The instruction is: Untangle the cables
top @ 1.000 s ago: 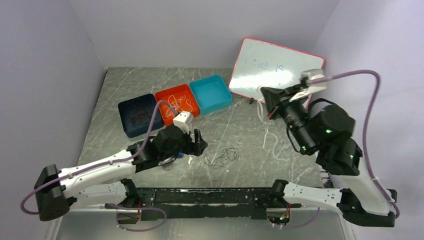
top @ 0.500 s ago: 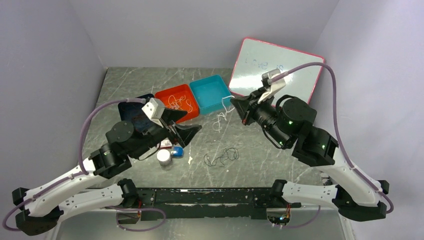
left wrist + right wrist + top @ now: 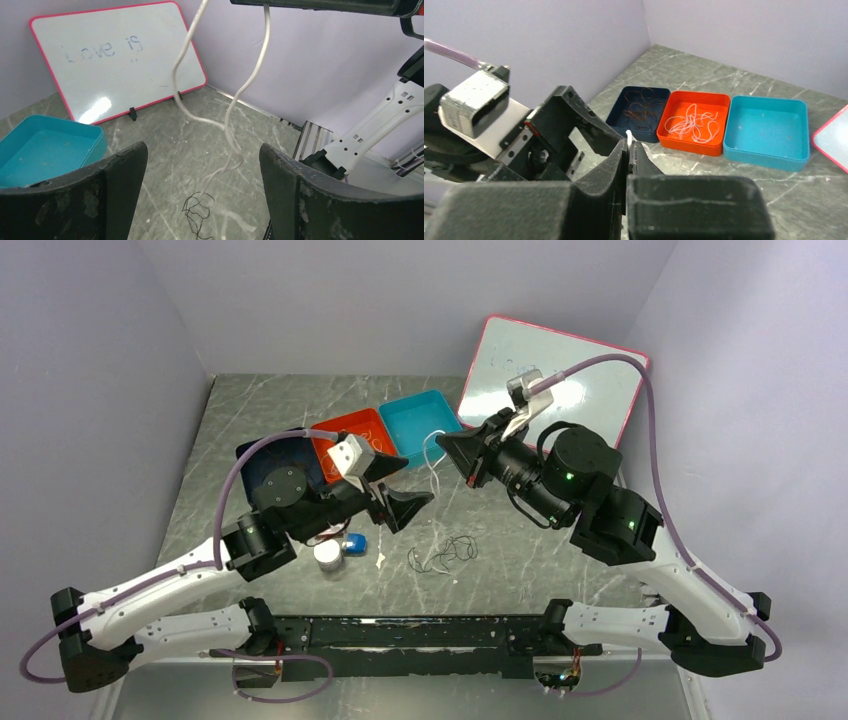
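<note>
White is the strand in play: a thin white flexible cable (image 3: 431,455) hangs from the right gripper (image 3: 445,445). Its two black fingers are pressed together on the cable's upper end. In the right wrist view a short stub pokes up past the tips, and the rest drops away beneath them in slack bends. The lower end comes down close to a loose tangle of thin black cable (image 3: 445,552), which lies on the grey marbled tabletop (image 3: 520,540) below and between the two tools. Whether white and black are linked there is too fine to tell.

The left gripper (image 3: 412,482) stands with its fingers wide apart and holds nothing. It points at the hanging cable, which shows ahead of it between the fingers in the left wrist view, and it is not touching it.

The step in hand looks like bringing the open left gripper to the hanging white cable. Beyond the right gripper's tips sit a square orange plastic tray (image 3: 696,95) holding more white cables, a navy tray (image 3: 644,90) holding dark ones, and a bare teal tray (image 3: 769,102). The next move probably calls for drawing the white tail clear of the black tangle. The open left tool could steady it lower down. The strand could then be carried over the orange tray before the fingers part.
</note>
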### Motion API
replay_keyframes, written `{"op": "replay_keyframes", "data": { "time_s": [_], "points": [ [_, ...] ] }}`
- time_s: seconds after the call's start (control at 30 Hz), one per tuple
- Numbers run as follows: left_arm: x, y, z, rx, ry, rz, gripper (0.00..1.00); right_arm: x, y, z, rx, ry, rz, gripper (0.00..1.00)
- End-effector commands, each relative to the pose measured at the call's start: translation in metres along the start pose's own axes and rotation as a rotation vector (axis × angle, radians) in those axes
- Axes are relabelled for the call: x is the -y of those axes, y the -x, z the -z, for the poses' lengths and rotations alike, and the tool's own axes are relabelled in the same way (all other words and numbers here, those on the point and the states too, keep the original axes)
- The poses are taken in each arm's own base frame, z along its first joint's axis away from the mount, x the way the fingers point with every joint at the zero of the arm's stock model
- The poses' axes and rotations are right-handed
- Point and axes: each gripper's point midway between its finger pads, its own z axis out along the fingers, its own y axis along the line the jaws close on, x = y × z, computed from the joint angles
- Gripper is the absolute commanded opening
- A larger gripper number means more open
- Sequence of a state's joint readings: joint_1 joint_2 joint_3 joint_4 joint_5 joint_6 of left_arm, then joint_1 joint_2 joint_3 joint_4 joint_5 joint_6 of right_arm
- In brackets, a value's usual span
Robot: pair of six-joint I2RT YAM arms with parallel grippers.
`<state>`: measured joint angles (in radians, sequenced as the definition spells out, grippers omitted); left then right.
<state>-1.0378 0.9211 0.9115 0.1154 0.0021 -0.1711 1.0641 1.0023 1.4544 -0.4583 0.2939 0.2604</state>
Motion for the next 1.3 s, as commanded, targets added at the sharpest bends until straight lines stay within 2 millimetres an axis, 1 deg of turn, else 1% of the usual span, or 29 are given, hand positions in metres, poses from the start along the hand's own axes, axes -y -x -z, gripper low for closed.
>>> {"op": "replay_keyframes", "data": {
  "time_s": [0.0, 0.13, 0.33, 0.43, 0.57, 0.67, 0.73, 0.83, 1.0, 1.13, 1.27],
  "points": [
    [0.020, 0.030, -0.007, 0.106, -0.100, -0.004, 0.86, -0.017, 0.025, 0.004, 0.068, 0.072, -0.069, 0.00],
    [0.020, 0.022, -0.012, 0.097, -0.108, 0.011, 0.85, -0.023, 0.031, 0.007, 0.081, 0.098, -0.089, 0.00],
    [0.004, 0.010, -0.021, 0.082, -0.022, 0.039, 0.68, -0.031, 0.038, 0.011, 0.095, 0.138, -0.114, 0.00],
    [0.002, 0.006, -0.026, 0.073, -0.011, 0.045, 0.59, -0.032, 0.041, 0.012, 0.098, 0.145, -0.122, 0.00],
    [0.007, 0.005, -0.034, 0.067, -0.041, 0.045, 0.50, -0.034, 0.042, 0.014, 0.103, 0.158, -0.133, 0.00],
    [0.012, 0.005, -0.038, 0.063, -0.070, 0.048, 0.48, -0.034, 0.040, 0.014, 0.098, 0.158, -0.133, 0.00],
    [0.014, 0.003, -0.039, 0.057, -0.087, 0.052, 0.43, -0.034, 0.039, 0.013, 0.096, 0.158, -0.132, 0.00],
    [0.013, 0.000, -0.038, 0.053, -0.082, 0.062, 0.25, -0.032, 0.037, 0.013, 0.094, 0.152, -0.129, 0.00],
    [0.011, -0.002, -0.033, 0.055, -0.064, 0.071, 0.08, -0.029, 0.035, 0.013, 0.096, 0.141, -0.126, 0.00],
    [0.007, 0.000, -0.027, 0.053, -0.040, 0.075, 0.07, -0.026, 0.032, 0.014, 0.094, 0.127, -0.126, 0.00],
    [0.001, -0.003, -0.021, 0.027, -0.004, 0.079, 0.07, -0.013, 0.025, 0.014, 0.097, 0.067, -0.134, 0.00]
  ]
}}
